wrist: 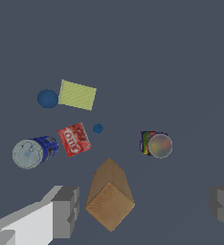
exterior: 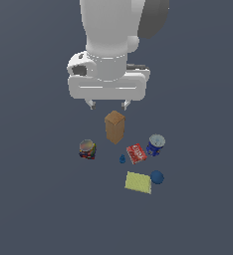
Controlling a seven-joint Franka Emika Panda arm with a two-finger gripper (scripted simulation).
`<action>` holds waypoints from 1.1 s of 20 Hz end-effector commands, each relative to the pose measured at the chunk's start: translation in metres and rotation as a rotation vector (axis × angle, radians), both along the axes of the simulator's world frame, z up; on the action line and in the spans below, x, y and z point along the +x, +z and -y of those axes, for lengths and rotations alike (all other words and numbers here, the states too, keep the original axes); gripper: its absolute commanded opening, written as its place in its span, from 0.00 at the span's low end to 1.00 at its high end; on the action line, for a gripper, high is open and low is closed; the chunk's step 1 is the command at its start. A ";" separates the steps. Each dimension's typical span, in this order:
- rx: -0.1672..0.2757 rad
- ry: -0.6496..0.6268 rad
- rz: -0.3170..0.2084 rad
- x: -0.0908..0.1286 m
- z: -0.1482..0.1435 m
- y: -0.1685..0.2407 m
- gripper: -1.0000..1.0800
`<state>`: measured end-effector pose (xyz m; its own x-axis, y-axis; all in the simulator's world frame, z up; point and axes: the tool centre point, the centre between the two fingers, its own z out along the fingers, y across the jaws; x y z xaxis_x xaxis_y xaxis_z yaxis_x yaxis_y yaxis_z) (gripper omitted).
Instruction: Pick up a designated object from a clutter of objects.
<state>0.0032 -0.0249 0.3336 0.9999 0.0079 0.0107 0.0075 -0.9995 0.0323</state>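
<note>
- While the end effector (exterior: pixel 107 104) hangs above the clutter with its fingers spread wide and nothing between them, the brown box (exterior: pixel 114 127) stands upright on the tabletop (exterior: pixel 34 199) just below it, its long axis vertical.
- From the wrist view the brown box (wrist: pixel 109 198) shows its square top turned corner-on to the fingers (wrist: pixel 66 210), lying between them and nearer one than the other.
- Open tabletop lies all around the box's base; no neighbour touches it.
- On the exterior view's left, the multicoloured jar (exterior: pixel 87 149) stands apart from the box.
- On the exterior view's right, the blue-white can (exterior: pixel 156 144) stands upright, with the flat red packet (exterior: pixel 136 153) just beside it.
- A tiny blue piece (exterior: pixel 122 159) sits near the packet's corner, in front of the box.
- Farther toward the camera in the exterior view, the yellow-green pad (exterior: pixel 138 183) lies flat with the blue ball (exterior: pixel 157 177) touching or almost touching its edge.
- Beyond the cluster, bare tabletop runs to every frame edge in both views.
</note>
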 end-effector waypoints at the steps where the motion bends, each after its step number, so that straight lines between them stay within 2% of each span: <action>1: 0.000 0.000 0.000 0.000 0.000 0.000 0.96; 9: 0.022 -0.042 -0.009 0.000 0.004 -0.012 0.96; 22: 0.025 -0.111 -0.007 -0.008 0.002 -0.026 0.96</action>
<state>-0.0030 -0.0274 0.3113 0.9962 -0.0866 0.0022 -0.0866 -0.9962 0.0083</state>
